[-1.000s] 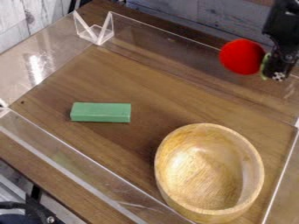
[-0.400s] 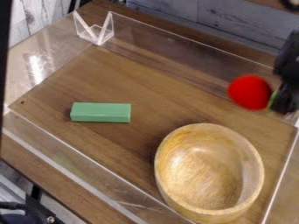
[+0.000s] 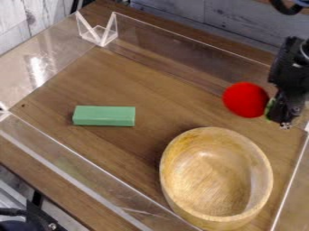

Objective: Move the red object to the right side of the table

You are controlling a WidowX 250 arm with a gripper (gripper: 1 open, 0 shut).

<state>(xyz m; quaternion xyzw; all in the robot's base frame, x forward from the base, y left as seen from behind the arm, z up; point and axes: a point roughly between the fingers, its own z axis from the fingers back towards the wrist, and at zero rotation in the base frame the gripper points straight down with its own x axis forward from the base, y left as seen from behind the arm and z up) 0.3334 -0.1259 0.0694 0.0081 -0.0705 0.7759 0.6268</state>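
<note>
Red object, green block

No readable text, label, brand, number or sign anywhere: none on the wood-grain table, its clear acrylic walls, the green block, the wooden bowl, the red object or the dark gripper.
</note>
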